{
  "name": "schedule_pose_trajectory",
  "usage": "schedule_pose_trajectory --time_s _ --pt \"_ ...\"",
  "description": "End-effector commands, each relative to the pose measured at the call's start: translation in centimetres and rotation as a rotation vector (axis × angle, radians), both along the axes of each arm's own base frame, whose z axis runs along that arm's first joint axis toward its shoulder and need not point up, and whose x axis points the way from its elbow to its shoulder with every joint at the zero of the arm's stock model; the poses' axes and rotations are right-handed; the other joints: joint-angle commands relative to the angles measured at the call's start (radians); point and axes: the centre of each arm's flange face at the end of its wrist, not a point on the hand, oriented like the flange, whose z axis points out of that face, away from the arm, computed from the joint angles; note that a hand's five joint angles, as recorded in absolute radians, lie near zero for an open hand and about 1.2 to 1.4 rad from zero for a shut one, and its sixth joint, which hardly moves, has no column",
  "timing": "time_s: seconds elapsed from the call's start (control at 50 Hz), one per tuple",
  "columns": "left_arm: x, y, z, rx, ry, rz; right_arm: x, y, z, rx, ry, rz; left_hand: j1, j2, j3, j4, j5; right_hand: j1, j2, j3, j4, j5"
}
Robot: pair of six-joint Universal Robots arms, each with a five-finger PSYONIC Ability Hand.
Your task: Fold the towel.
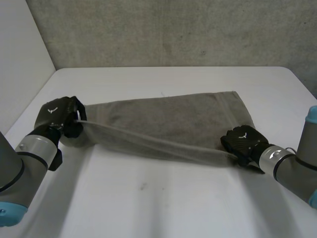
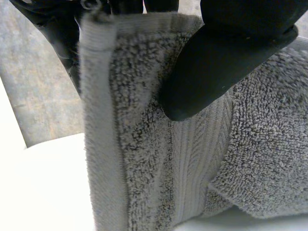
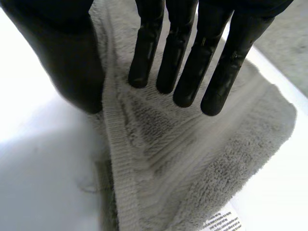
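Both left hand (image 1: 59, 117) and right hand (image 1: 242, 140) pinch towel (image 1: 168, 119); right wrist view reveals label (image 3: 224, 222)

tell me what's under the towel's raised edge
Under the edge held between the left hand and right hand lies the rest of the towel, flat on the white table. Anything beneath that flat part is covered.

The towel (image 1: 168, 121) held in my fingers (image 3: 185, 72) is grey terry cloth, its looped pile rough and matt, with a flat woven band and a ribbed hem (image 2: 98, 120). Its white label (image 3: 224, 222) looks smooth. My fingers are smooth, matt black. The worktop (image 1: 163, 198) is white, smooth, faintly glossy. The wall (image 1: 173, 29) is rough, matt grey.
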Motion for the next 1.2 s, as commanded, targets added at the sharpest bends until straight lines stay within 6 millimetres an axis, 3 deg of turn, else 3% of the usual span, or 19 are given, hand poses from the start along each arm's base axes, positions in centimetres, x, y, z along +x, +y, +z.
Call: schedule_pose_trajectory --time_s 0.02,0.24,0.46,0.52,0.56,0.58,0.6,0.68,0.72,0.74,0.8,0.82,0.86,0.88,0.92,1.06,1.14,1.2 --pt "0.1 -0.1 0.7 -0.019 0.006 0.003 -0.7 -0.3 1.1 -0.006 -0.182 -0.118 0.191 0.178 0.179 0.178 0.184 -0.133 -0.136 -0.138 -0.142 -0.127" --pt "0.1 0.2 0.3 -0.007 0.003 0.003 -3.3 -0.4 0.6 0.027 -0.183 -0.285 0.191 0.178 0.179 0.178 0.184 -0.148 -0.151 -0.153 -0.157 -0.142" --pt "0.8 -0.5 0.5 -0.016 0.005 0.028 -6.6 -1.9 -0.2 0.048 -0.173 -0.402 0.191 0.178 0.179 0.178 0.184 0.046 0.043 0.041 0.036 0.052" --pt "1.0 -0.6 0.5 -0.015 0.005 0.034 -6.8 -2.1 -0.3 0.051 -0.176 -0.41 0.191 0.178 0.179 0.178 0.184 0.166 0.163 0.161 0.157 0.172" --pt "1.1 -0.6 0.4 -0.012 0.004 0.034 -6.9 -2.1 -0.3 0.054 -0.179 -0.41 0.191 0.178 0.179 0.178 0.184 0.435 0.431 0.43 0.425 0.441" --pt "1.1 -0.6 0.4 -0.012 0.004 0.034 -6.9 -2.1 -0.3 0.054 -0.179 -0.41 0.191 0.178 0.179 0.178 0.184 0.436 0.433 0.431 0.427 0.443" --pt "1.1 -0.6 0.4 -0.009 0.004 0.034 -6.9 -2.1 -0.2 0.052 -0.177 -0.412 0.191 0.178 0.179 0.178 0.184 0.633 0.63 0.628 0.623 0.639" --pt "1.0 -0.5 0.3 -0.003 0.003 0.032 -6.9 -2.3 0.6 0.021 -0.182 -0.409 0.191 0.178 0.179 0.178 0.184 0.635 0.632 0.63 0.625 0.641" --pt "1.0 -0.3 0.4 -0.003 0.001 0.031 -6.9 -2.6 2.9 -0.066 -0.189 -0.4 0.191 0.178 0.179 0.178 0.184 0.635 0.632 0.63 0.625 0.641" --pt "1.0 -0.3 0.4 -0.003 0.001 0.031 -6.9 -2.6 2.9 -0.066 -0.189 -0.4 0.191 0.178 0.179 0.178 0.184 0.635 0.632 0.63 0.625 0.641" --pt "1.0 0.1 1.1 -0.015 0.004 0.029 -6.8 -1.9 9.3 -0.281 -0.186 -0.35 0.191 0.178 0.179 0.178 0.184 0.635 0.632 0.63 0.625 0.641" --pt "1.1 0.5 1.6 -0.02 0.003 0.029 -6.8 -1.9 9.3 -0.282 -0.186 -0.35 0.191 0.178 0.179 0.178 0.184 0.635 0.632 0.63 0.625 0.641" --pt "1.2 1.0 2.3 -0.023 0.003 0.027 -6.7 -0.8 12.3 -0.396 -0.148 -0.322 0.191 0.178 0.179 0.178 0.184 0.635 0.632 0.63 0.625 0.641" --pt "1.2 1.5 3.1 -0.032 0.005 0.027 -6.7 -0.7 12.3 -0.397 -0.148 -0.322 0.191 0.178 0.179 0.178 0.184 0.635 0.632 0.63 0.625 0.641" --pt "1.4 2.2 4.3 -0.046 0.008 0.029 -6.7 0.7 14.7 -0.486 -0.079 -0.301 0.191 0.178 0.179 0.178 0.184 0.635 0.632 0.63 0.625 0.641" --pt "2.6 5.6 7.3 -0.068 -0.097 0.019 -7.7 2.6 16.6 -0.527 0.135 -0.282 0.191 0.178 0.179 0.178 0.184 0.635 0.632 0.63 0.625 0.641" --pt "3.0 6.5 8.1 -0.077 -0.141 0.009 -7.6 4.2 18.2 -0.522 0.224 -0.237 0.191 0.178 0.179 0.178 0.184 0.635 0.632 0.63 0.625 0.641" --pt "3.2 6.7 8.3 -0.078 -0.148 0.004 -7.3 4.8 18.2 -0.473 0.216 -0.204 0.191 0.178 0.179 0.178 0.184 0.635 0.632 0.63 0.625 0.641"
